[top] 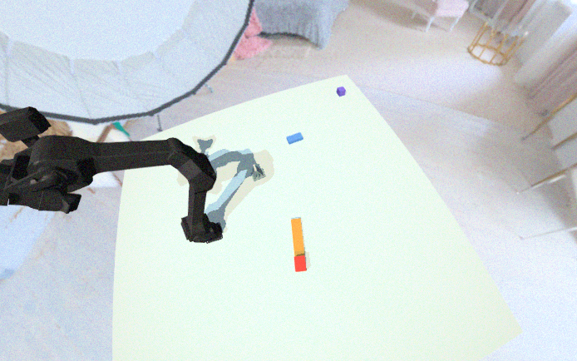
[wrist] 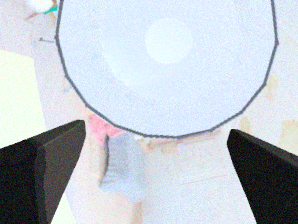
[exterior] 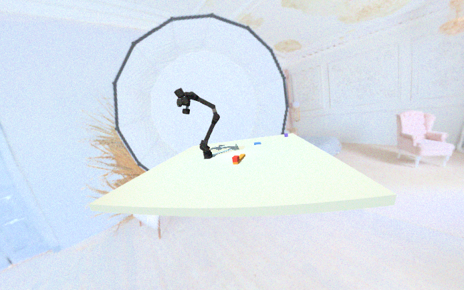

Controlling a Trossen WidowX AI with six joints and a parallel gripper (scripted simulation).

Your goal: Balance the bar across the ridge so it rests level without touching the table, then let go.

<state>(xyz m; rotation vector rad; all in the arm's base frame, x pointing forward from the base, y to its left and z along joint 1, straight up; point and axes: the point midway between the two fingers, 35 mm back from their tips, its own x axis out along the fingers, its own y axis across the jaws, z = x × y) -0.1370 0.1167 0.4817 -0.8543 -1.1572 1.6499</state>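
The orange bar (top: 298, 236) (exterior: 242, 157) lies flat on the pale table (top: 372, 250) (exterior: 263, 187), with a red block (top: 300, 263) (exterior: 235, 158) on top of one end. The small, pale, wedge-like ridge (top: 258, 173) (exterior: 237, 147) stands on the table, apart from the bar, at the edge of the arm's shadow. My gripper (exterior: 182, 105) (wrist: 158, 132) is open, with nothing between its fingers. It is raised high above table height, away from the bar and ridge. The wrist view shows neither bar nor ridge.
A blue block (top: 294, 138) (exterior: 257, 143) lies on the table beyond the ridge. A small purple cube (top: 341, 91) (exterior: 285, 135) stands near a table corner. The arm's base (top: 201, 230) (exterior: 206, 154) stands on the table beside the bar.
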